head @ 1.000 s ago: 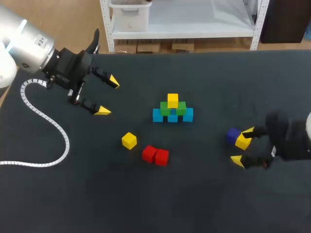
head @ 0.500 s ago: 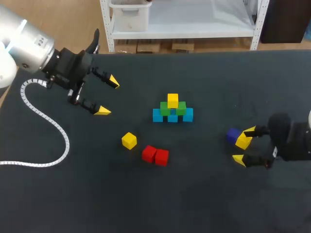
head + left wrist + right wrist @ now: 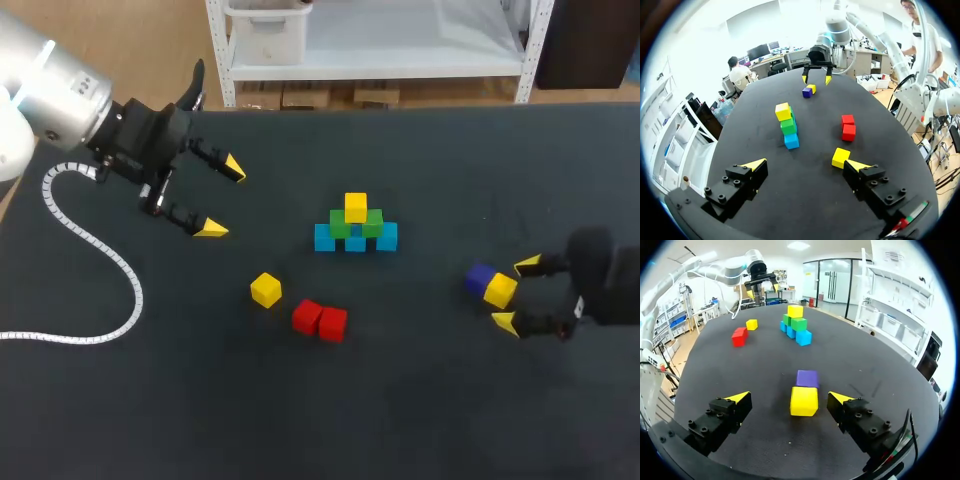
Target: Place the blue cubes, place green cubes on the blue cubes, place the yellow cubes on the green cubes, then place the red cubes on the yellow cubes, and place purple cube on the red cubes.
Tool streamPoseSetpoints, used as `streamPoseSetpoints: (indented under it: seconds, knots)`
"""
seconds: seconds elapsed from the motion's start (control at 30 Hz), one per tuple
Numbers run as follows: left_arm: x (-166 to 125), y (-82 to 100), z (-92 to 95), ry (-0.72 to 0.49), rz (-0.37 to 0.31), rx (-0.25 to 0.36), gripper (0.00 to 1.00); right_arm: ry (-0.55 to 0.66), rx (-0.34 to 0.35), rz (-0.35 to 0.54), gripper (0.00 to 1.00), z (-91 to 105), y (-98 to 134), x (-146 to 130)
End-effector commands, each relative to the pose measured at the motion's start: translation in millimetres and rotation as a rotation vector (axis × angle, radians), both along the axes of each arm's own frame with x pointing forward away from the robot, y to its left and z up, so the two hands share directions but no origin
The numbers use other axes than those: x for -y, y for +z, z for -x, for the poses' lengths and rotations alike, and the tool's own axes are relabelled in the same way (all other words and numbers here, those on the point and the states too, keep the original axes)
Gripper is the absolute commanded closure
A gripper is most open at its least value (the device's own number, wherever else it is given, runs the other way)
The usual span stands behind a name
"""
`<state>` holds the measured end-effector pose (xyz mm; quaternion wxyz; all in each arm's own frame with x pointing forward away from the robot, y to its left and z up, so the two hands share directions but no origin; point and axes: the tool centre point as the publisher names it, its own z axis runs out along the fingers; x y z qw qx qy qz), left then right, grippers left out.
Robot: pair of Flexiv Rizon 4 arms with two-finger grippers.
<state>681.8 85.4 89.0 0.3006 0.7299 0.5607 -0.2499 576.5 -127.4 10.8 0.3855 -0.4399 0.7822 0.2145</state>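
A small pyramid stands mid-table: blue cubes, green cubes on them and one yellow cube on top. A loose yellow cube and two red cubes lie nearer the front. At the right, another yellow cube rests against the purple cube. My right gripper is open just right of that pair; the yellow cube lies at the mouth of its fingers, untouched, with the purple cube ahead of it. My left gripper hangs open and empty at the far left.
A white coiled cable trails over the table's left side. In the left wrist view the loose yellow cube sits close beside one fingertip and the pyramid lies ahead. Bare dark tabletop spans the front.
My right gripper has drawn back to the right, off the yellow cube, which stays on the table beside the purple cube. The left arm has not moved.
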Motion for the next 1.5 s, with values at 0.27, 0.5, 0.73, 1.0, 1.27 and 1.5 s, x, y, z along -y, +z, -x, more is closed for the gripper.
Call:
streamPoseSetpoints:
  seconds: [0.27,0.5,0.73,1.0,1.27,1.5]
  knots:
    - [-1,-0.9,-0.3,-0.002,0.002,0.002,0.0,0.0,-0.011,0.006,0.0,-7.0,-3,5]
    - [-1,-0.9,-0.3,-0.002,0.002,0.002,0.0,0.008,-0.021,0.0,0.0,-15.9,-13,4]
    - [-1,-0.9,-0.3,-0.002,0.002,0.002,0.0,0.016,-0.025,-0.006,0.0,-21.4,-19,2]
    - [-1,-0.9,-0.3,-0.002,0.002,0.002,0.0,0.018,-0.03,-0.009,0.19,-18.8,-22,0]
    - [-1,-0.9,-0.3,-0.002,0.002,0.002,0.0,0.018,-0.039,-0.003,0.91,-16.6,-22,1]
    - [-1,-0.9,-0.3,-0.002,0.002,0.002,0.0,0.026,-0.034,0.005,1.0,-17.9,-18,1]
